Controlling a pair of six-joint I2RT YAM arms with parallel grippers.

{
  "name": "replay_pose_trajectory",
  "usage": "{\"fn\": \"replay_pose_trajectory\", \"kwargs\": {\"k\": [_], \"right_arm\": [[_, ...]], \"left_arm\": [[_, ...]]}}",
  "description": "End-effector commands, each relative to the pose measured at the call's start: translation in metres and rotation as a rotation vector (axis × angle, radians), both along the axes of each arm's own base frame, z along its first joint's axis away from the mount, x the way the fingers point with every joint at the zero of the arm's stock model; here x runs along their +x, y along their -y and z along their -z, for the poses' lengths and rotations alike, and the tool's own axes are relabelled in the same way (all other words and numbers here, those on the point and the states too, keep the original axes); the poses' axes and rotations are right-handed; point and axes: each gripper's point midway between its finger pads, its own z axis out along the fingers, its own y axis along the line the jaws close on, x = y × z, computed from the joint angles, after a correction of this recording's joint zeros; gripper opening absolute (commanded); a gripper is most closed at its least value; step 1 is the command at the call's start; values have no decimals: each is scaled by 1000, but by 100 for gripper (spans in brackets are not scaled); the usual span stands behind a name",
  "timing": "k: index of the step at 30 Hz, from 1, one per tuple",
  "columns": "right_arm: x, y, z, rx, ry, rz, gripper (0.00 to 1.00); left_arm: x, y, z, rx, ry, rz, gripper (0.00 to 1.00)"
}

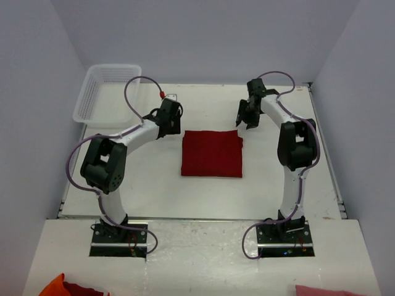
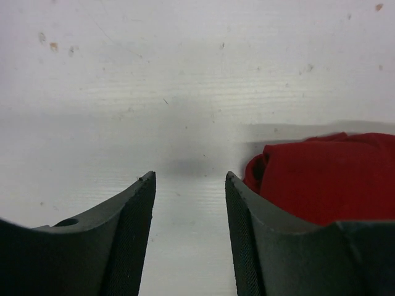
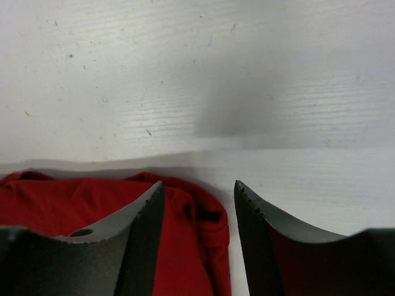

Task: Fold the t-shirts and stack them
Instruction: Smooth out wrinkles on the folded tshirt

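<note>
A dark red t-shirt (image 1: 212,153) lies folded into a flat rectangle at the middle of the white table (image 1: 154,191). My left gripper (image 1: 171,125) hovers just off the shirt's far left corner. In the left wrist view the left gripper (image 2: 190,179) is open over bare table, with the t-shirt (image 2: 333,176) beside its right finger. My right gripper (image 1: 248,118) is at the far right corner. In the right wrist view the right gripper (image 3: 199,188) is open, and the rolled corner of the t-shirt (image 3: 92,200) lies below, between the fingers, not pinched.
A white mesh basket (image 1: 108,92) stands at the table's back left corner. On the near ledge lie an orange-red cloth (image 1: 68,288) at the left and a pink cloth (image 1: 327,290) at the right. White walls close in the table.
</note>
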Motion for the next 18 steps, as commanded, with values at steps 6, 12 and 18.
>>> {"fn": "replay_pose_trajectory", "kwargs": {"k": [6, 12, 18], "right_arm": [[-12, -5, -65, 57, 145, -27, 54], [-43, -54, -62, 354, 134, -139, 0], [-56, -74, -40, 444, 53, -163, 0]], "left_arm": [[-3, 44, -95, -109, 207, 101, 49], [-32, 108, -81, -362, 119, 328, 0], [-34, 124, -54, -421, 76, 379, 0]]}}
